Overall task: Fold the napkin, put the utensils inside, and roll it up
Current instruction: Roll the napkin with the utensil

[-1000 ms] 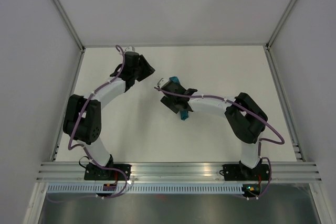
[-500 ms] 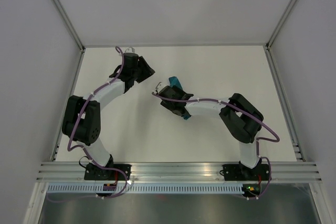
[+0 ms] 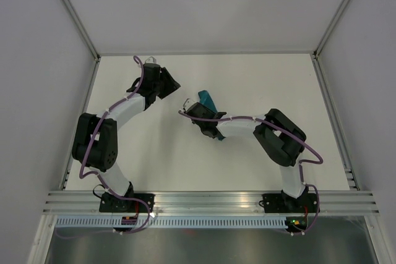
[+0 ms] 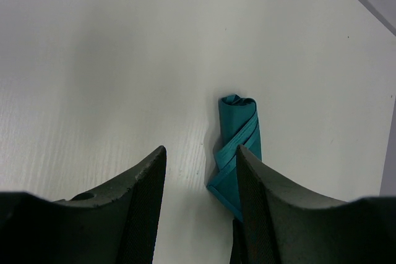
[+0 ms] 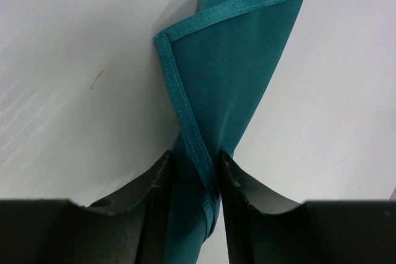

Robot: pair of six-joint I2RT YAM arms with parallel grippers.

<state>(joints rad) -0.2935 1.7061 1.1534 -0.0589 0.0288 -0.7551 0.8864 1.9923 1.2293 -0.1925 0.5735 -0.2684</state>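
1. At mid-counter lies the napkin (image 3: 206, 98), already a narrow teal roll with its hemmed edge wound round it in a spiral. We judge folding and rolling largely done.
2. Utensils: none visible in any view. We presume they are inside the roll, but the cloth hides its contents and we cannot confirm.
3. Right pincer (image 5: 193, 166): narrow, with both fingers pressed against the middle of the roll. The cloth is pinched between them.
4. Left pincer (image 4: 201, 156): wide, holding nothing, hanging off to the roll's left and apart from it. The roll's far end shows beyond its fingers.
5. Remaining, in our judgement: a last tightening or tuck of the loose hem, then release.
6. Containers: none in view. The roll rests directly on the white counter (image 3: 266, 78).
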